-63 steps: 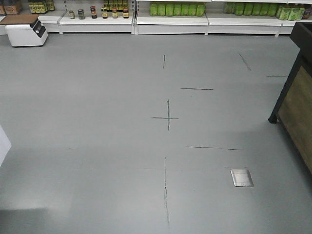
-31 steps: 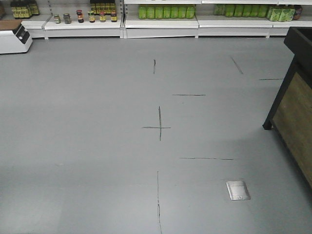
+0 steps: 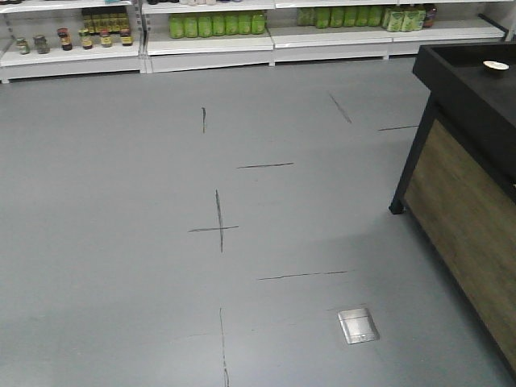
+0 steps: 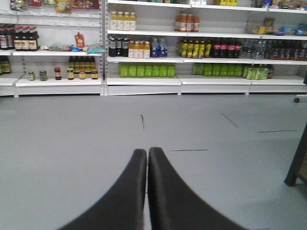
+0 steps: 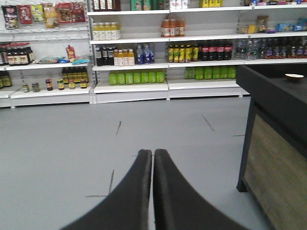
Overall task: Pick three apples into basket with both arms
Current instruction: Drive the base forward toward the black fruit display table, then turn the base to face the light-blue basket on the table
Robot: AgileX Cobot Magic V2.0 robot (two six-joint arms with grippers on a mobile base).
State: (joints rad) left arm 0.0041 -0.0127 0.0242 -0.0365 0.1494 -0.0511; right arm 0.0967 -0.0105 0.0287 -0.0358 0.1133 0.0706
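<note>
no apples or basket yet — swinging right, bringing the black counter nearer, still travelling — keeping left gripper and right gripper pressed together, empty.

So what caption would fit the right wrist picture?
Right gripper shut and empty, facing stocked shelves, with a dark counter at the picture's right.

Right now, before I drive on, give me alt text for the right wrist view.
The right gripper, shut and empty, points across a grey floor toward white store shelves stocked with bottles and jars. A black stand with a wood-panelled side fills the right edge, a small dish on top. No apples or basket show.
</note>
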